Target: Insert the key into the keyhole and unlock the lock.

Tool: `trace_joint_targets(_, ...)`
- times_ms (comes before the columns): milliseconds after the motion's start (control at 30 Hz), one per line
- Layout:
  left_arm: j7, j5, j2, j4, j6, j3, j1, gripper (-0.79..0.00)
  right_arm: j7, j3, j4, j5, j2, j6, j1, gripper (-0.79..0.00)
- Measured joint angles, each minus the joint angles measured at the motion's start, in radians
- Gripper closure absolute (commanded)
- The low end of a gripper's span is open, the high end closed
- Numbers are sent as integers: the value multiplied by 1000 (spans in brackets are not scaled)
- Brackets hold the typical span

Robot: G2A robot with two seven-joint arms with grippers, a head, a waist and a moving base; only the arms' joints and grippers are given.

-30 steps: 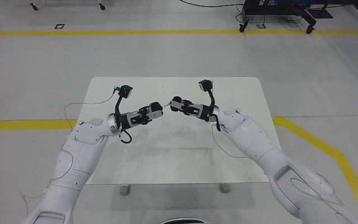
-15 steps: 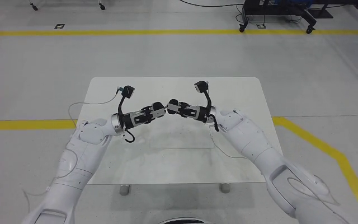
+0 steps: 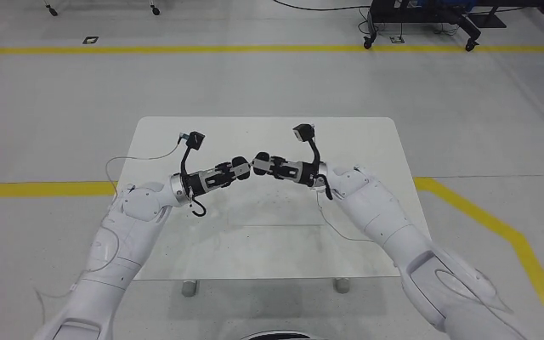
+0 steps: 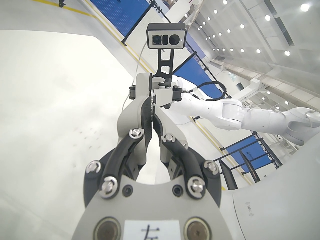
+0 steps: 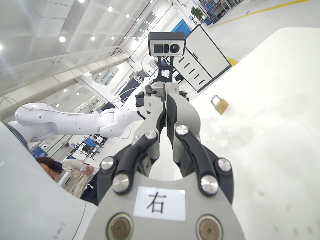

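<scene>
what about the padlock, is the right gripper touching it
Apart. The right wrist view shows the padlock lying on bare table, well clear of the right gripper.

A: How many locks lie on the bench [image 3: 357, 136]?
B: One brass padlock [image 5: 220, 105], and there is just the one bench.
A: And grippers?
B: Two, the left gripper [image 4: 153, 106] and the right gripper [image 5: 165, 106].
A: How many fingers [image 4: 130, 116] does each have?
B: Two apiece, so four altogether.
A: Any cameras to count?
B: Two wrist cameras [image 4: 166, 39], one on a bracket above each gripper.
</scene>
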Motion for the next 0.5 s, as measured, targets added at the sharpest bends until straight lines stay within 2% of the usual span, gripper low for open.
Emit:
trace_joint_targets(233, 26, 28, 7, -12, 2, -18, 13, 0, 27, 30, -8, -13, -6, 0, -12, 0)
trace_joint_targets(267, 27, 30, 8, -14, 2, -20, 15, 0, 30, 33, -8, -14, -6, 0, -13, -46)
trace_joint_targets(300, 28, 30, 9, -16, 2, -22, 17, 0, 33, 37, -8, -14, -7, 0, -14, -200)
trace_joint_targets(333, 29, 31, 10, -18, 2, -24, 19, 0, 35, 40, -9, -16, -8, 0, -15, -311)
trace_joint_targets(400, 29, 32, 12, -21, 0, -28, 23, 0, 35, 41, -11, -22, -9, 0, -16, -345)
trace_joint_targets(500, 28, 32, 15, -25, -3, -33, 28, 0, 35, 41, -13, -31, -10, 0, -17, -329)
